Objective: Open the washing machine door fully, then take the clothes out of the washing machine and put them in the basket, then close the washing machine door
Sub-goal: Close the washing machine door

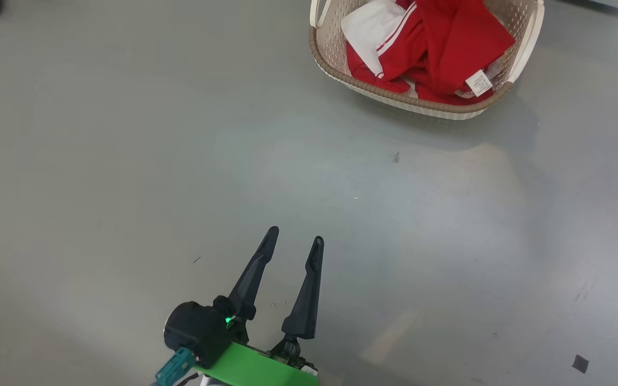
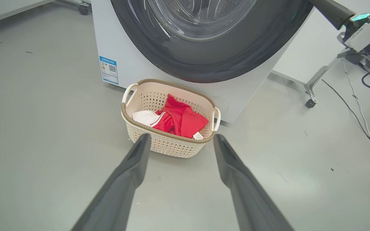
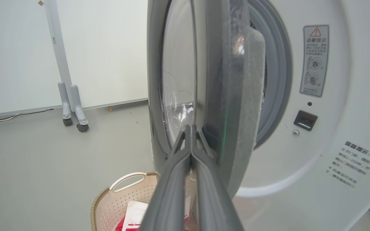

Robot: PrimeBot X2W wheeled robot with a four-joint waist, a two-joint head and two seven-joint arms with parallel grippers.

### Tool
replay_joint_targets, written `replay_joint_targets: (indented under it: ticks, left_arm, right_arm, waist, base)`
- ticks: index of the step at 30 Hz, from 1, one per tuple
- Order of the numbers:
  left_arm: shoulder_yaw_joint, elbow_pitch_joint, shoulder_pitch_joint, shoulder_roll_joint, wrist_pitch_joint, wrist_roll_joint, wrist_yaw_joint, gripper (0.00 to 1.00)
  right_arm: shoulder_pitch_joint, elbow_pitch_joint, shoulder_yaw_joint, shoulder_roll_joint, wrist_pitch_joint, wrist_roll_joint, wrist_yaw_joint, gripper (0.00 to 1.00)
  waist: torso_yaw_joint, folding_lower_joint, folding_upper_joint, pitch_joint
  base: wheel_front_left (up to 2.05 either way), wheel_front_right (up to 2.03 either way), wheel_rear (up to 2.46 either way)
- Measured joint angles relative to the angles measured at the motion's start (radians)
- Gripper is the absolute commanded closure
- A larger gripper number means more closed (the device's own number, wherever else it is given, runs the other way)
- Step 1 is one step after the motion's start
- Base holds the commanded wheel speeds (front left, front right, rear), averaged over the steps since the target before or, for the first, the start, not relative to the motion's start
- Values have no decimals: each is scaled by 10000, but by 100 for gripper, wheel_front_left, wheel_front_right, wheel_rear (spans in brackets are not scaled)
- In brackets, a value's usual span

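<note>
One basket [image 1: 395, 97] of red clothes [image 1: 448, 48], one open washing machine door [image 3: 233, 96].
The left gripper [image 1: 295, 235] hangs over the floor [image 1: 126, 134], its two fingers apart and empty; the right gripper [image 3: 189, 128], both fingers pressed together, points at the door's edge. The basket stands before the washing machine [image 2: 124, 64].

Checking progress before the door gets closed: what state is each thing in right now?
Round black-rimmed glass washing machine door: open, swung outward.
Cream perforated plastic basket: upright.
Red-and-white fabric clothes: piled inside the basket.
Left gripper: open, empty.
Right gripper: shut.
</note>
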Motion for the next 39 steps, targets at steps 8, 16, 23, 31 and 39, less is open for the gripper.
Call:
replay_joint_targets:
  ticks: [8, 16, 23, 31, 39]
  left_arm:
    - [-205, -194, -64, -12, 0, -197, 6, 0]
    - [-270, -407, -64, -21, 0, -282, 67, 0]
    - [-330, -520, -54, -27, 0, -385, 90, 0]
    - [-309, -686, -13, -31, 0, -539, 92, 0]
    - [-301, -825, 89, -33, 0, -621, 92, 0]
  right_arm:
    - [-682, 253, -230, -320, 326, 117, 0, 100]
    - [-1429, 433, -163, -322, 614, 328, 0, 100]
    - [-1867, 926, -217, -245, 800, 263, 2, 100]
    - [-2486, 1432, -328, -203, 918, 242, -6, 100]
    - [-3065, 1904, -316, -88, 1147, 117, -29, 100]
  waist:
    - [200, 0, 0, 404]
    - [368, 0, 0, 803]
    - [491, 1, 0, 901]
    - [536, 0, 0, 967]
    - [550, 0, 0, 1021]
  base:
    - [0, 0, 0]
    - [0, 0, 0]
    - [0, 0, 0]
    - [0, 0, 0]
    - [0, 0, 0]
